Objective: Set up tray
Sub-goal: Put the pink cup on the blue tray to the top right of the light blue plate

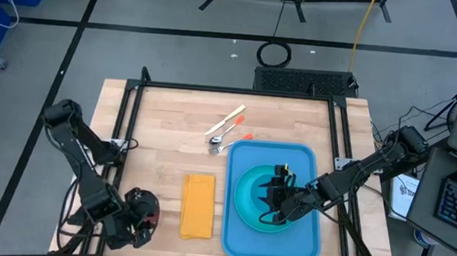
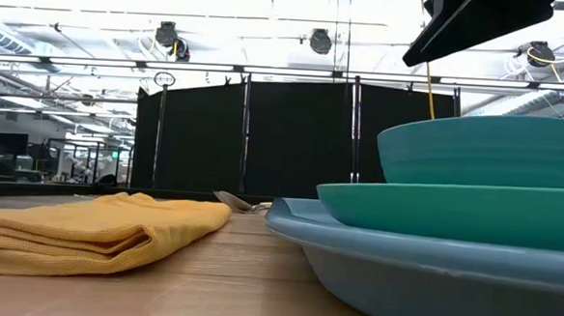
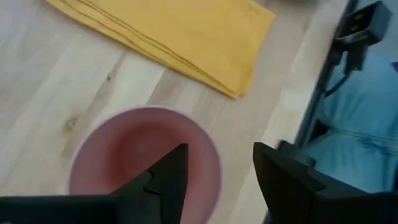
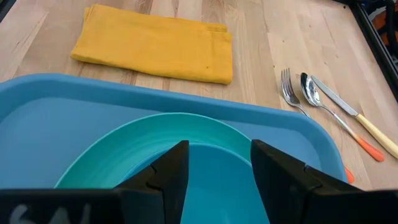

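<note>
No legible txt, labels, brands or nos. anywhere. Only candidate: faint pale marks on right gripper (image 4: 214, 171) body, bottom corner of right wrist view, cut off by the frame edge, can't be read. Paper sheet (image 1: 404, 193) beside table on right side in high view has dark print, too small to make out. Tray (image 4: 37, 112), plate (image 4: 124, 149), napkin (image 4: 155, 50): plain, no markings.
</note>
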Available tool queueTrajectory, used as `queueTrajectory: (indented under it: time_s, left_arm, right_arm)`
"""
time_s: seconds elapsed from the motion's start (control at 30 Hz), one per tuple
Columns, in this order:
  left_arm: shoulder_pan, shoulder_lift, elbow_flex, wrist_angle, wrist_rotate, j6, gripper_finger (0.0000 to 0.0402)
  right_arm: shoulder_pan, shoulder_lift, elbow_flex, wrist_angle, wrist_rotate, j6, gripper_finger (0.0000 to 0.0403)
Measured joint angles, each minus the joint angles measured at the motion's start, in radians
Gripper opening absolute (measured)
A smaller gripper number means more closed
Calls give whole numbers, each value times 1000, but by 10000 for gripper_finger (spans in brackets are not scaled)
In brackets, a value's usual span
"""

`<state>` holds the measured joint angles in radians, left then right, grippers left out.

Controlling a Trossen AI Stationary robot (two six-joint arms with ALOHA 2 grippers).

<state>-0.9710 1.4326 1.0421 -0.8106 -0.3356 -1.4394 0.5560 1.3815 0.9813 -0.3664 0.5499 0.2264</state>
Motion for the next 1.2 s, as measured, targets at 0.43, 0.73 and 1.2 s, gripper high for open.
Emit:
queueTrajectory:
  time_s: [0.43, 0.73, 1.2]
  left_arm:
    - [2, 38, 0, -4, 29, 17, 184]
    - [2, 38, 0, -4, 55, 62, 184]
    - [18, 86, -1, 6, 101, 162, 53]
  right_arm:
    - [0, 0, 0, 0, 0, 0, 165]
    - [0, 0, 0, 0, 0, 0, 165]
    - [0, 0, 0, 0, 0, 0, 165]
